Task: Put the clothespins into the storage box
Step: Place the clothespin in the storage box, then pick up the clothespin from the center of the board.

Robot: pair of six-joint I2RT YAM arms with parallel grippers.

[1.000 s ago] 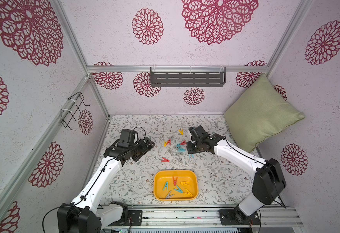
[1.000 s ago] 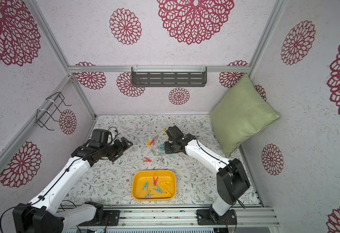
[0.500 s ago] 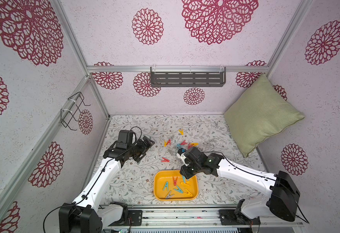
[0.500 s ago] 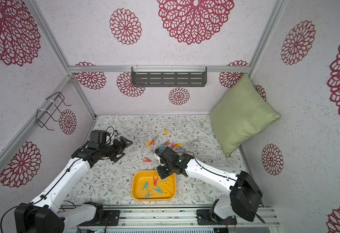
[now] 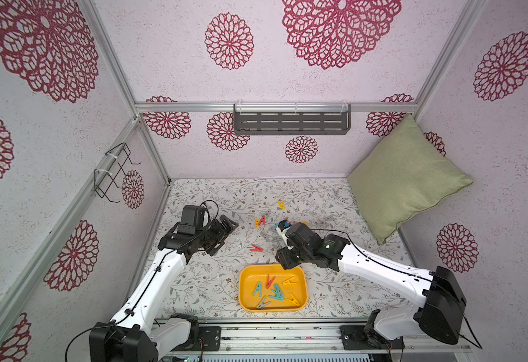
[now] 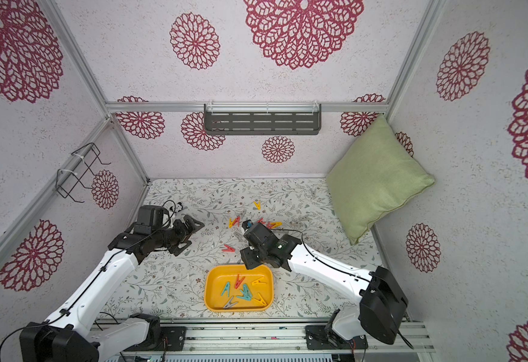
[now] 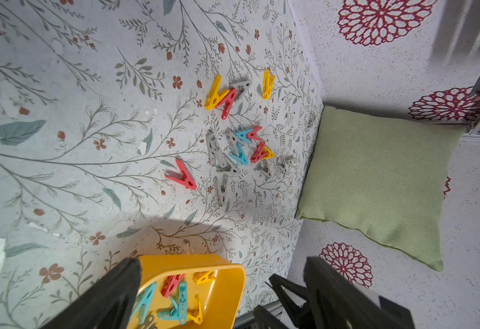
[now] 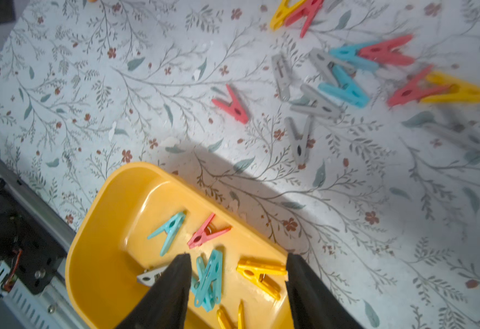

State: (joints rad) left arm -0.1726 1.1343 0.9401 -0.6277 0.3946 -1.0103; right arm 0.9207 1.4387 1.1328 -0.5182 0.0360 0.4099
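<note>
Green square fabric pillow [image 5: 403,178] is easily the biggest thing in here, propped in the corner well beyond and to the right of the shallow yellow-orange plastic storage box [image 5: 248,275]. The box sits on the floral-print mat [image 5: 200,282] at the near edge, between the two arm bases. Straight past it on the back wall there's a grey slotted shelf [image 5: 291,123], and way off to its left on the side wall a black wire rack [image 5: 112,172].

The right gripper [image 8: 237,256] hangs over the box's far right corner, jaws parted with nothing between them. Its wrist covers part of the loose pile in both top views. The left gripper [image 5: 223,238] is beyond the box's left side, well apart from it, jaws spread wide and empty.

Small A-shaped plastic clothespins [image 8: 170,230]: a handful in teal, red, yellow and grey lie inside the box. The rest are scattered on the mat past its far rim, with a lone red one [image 5: 256,248] nearest to it. A tiny black-and-white toy [image 6: 179,207] peeks out behind the left arm, far from the box.
</note>
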